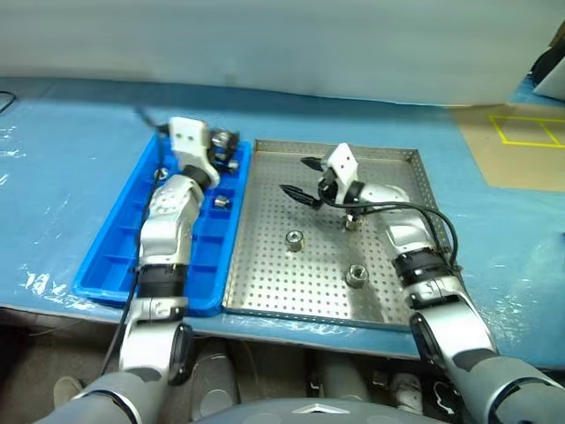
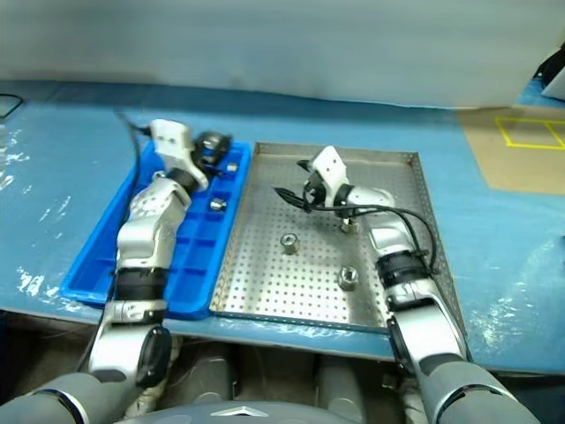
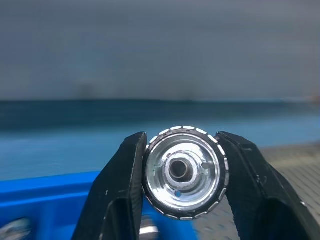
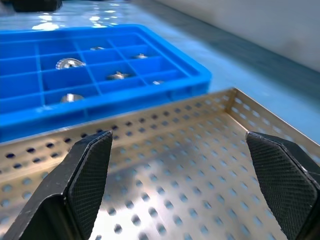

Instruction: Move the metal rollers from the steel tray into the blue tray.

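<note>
Between the left pincer's (image 3: 182,172) fingers sits a metal roller (image 3: 183,171).

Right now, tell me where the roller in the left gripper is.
The roller sits clamped in the left gripper, over the blue tray's far end.

Left gripper (image 3: 182,172) is clamped above the blue tray (image 1: 110,256); right gripper (image 4: 192,175) hangs beside it, jaws spread wide.

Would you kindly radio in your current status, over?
Left end effector shut on a metal roller, over blue tray. Right end effector open over steel tray. Three rollers left there. Nothing blocking.
</note>
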### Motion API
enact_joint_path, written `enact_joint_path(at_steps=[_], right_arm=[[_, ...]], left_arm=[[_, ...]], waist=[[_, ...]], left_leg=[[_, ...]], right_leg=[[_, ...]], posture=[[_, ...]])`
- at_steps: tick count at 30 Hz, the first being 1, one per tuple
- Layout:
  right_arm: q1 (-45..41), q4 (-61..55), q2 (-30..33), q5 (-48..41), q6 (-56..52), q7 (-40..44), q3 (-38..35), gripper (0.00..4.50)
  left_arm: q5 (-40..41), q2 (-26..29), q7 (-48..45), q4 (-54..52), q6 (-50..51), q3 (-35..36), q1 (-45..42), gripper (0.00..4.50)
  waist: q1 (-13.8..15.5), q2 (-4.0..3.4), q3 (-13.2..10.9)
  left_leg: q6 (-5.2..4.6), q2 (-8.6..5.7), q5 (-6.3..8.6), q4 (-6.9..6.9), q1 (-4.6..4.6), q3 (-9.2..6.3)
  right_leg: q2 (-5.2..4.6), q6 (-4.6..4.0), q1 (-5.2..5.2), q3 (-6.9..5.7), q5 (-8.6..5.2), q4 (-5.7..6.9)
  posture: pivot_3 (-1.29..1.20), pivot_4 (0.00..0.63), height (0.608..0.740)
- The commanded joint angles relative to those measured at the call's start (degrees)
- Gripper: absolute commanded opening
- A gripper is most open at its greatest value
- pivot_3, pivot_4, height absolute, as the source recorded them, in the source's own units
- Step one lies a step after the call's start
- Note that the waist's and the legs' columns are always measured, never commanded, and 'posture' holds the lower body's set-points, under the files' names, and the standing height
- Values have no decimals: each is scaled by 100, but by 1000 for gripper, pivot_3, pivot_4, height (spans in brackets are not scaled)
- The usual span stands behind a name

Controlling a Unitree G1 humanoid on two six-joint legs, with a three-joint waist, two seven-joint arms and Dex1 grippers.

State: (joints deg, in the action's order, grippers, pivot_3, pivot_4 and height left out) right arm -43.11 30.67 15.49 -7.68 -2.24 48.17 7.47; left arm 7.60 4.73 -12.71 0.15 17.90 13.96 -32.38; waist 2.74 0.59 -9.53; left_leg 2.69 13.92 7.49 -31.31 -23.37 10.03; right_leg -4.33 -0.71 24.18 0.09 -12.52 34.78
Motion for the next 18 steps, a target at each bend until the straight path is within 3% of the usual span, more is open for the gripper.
enact_joint_path(at_steps=[1, 8, 18], right_arm=[[-293, 344, -112, 64, 370, 224, 60, 4500], [-477, 791, -252, 179, 663, 423, 134, 4500], [-267, 596, -106, 234, 642, 389, 82, 4500]], left_arm=[[-299, -191, 992, -866, -72, 191, 540, 1840], [-846, -557, 2321, -1464, 286, 231, 1344, 1840], [-808, -566, 2847, -879, 715, 308, 1151, 1840]], waist=[[92, 0, 0], [351, 3, -2], [305, 3, -2]], left_leg=[[-1, 0, 1, 0, -2, 0], [-3, 2, 2, -17, -39, -13], [1, 2, 0, -24, -37, -17]], right_leg=[[0, -1, 0, -1, -1, -1], [-9, 0, 11, -16, -1, -3], [-7, 2, 13, -10, 0, 0]], posture=[[89, 150, 740], [124, 150, 740], [57, 150, 740]])
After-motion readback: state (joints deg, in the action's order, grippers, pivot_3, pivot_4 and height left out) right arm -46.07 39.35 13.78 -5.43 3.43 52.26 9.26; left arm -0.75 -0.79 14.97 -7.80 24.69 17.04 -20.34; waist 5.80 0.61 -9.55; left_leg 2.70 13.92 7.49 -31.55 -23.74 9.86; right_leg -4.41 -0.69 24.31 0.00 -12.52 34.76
